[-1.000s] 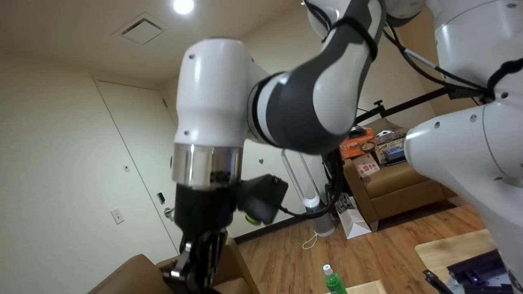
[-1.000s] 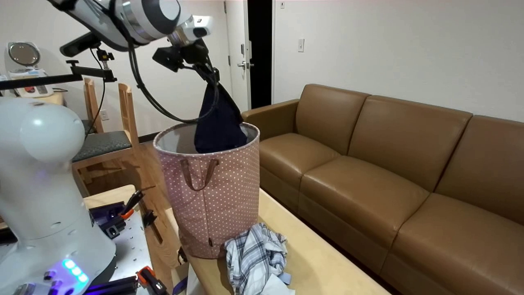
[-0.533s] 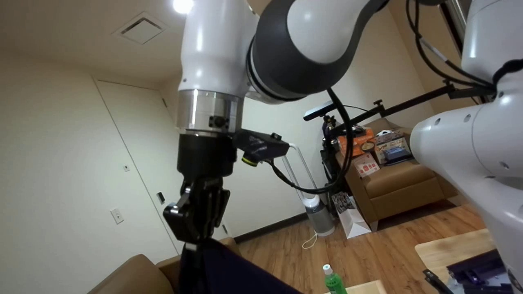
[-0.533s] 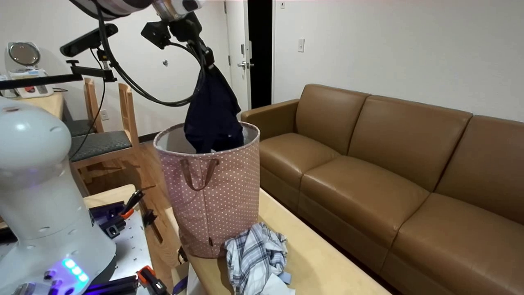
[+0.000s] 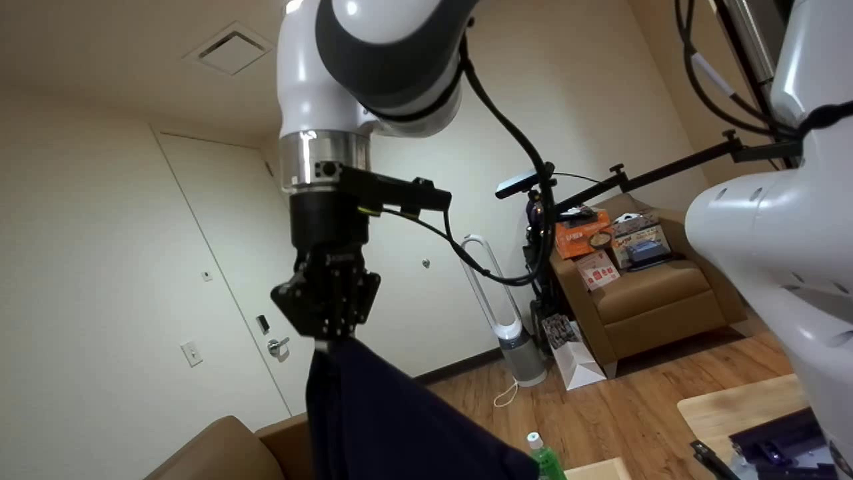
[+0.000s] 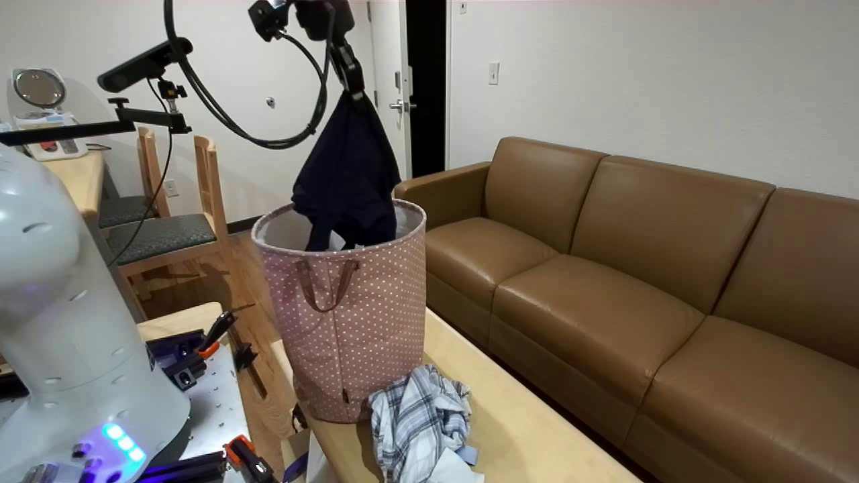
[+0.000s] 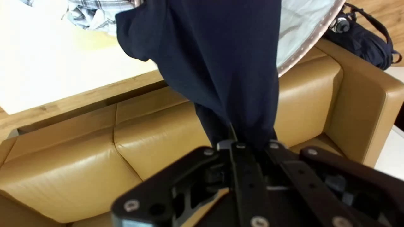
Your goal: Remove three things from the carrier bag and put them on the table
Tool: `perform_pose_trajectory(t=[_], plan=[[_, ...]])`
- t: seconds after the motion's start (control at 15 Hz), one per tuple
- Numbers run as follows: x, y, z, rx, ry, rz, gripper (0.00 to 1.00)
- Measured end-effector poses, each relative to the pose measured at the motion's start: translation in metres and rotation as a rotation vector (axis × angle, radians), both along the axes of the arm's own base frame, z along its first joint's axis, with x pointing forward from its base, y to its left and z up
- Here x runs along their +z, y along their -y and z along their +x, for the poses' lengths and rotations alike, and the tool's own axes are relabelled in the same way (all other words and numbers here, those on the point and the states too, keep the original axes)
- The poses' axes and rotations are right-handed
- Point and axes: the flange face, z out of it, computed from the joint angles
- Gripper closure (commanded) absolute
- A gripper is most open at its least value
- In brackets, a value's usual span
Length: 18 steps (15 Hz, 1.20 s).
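- Pink polka-dot fabric hamper (image 6: 349, 335), upright on the wooden table (image 6: 510, 429)
- Navy garment (image 6: 349, 171), hanging with its lower end inside the hamper
- Gripper (image 6: 356, 94), clamped on the garment's top
- Plaid cloth (image 6: 423, 416), crumpled just beside the hamper
- Brown leather sofa (image 6: 604, 295) beyond

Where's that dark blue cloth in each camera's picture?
In an exterior view: the dark blue cloth hangs at the bottom middle.
In an exterior view: the cloth is left of centre, its lower end in the spotted bag.
Wrist view: the cloth, upper middle, reaching the gripper.
Shared landmark: that gripper, pinching the cloth in all three.
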Motion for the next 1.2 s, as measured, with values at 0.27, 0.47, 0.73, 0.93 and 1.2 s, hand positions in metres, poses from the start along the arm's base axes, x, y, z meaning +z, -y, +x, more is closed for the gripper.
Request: perform_pose_trajectory(t=[0.27, 0.47, 0.73, 0.93, 1.2], plan=[[0.018, 0.044, 0.014, -0.081, 0.018, 0.064, 0.94], [0.016, 0.045, 0.015, -0.090, 0.015, 0.059, 0.93], [0.033, 0.077, 0.019, -0.195, 0.057, 0.089, 0.94], [0.055, 0.121, 0.017, -0.314, 0.107, 0.151, 0.94], [0.056, 0.168, 0.021, -0.466, 0.164, 0.228, 0.94]])
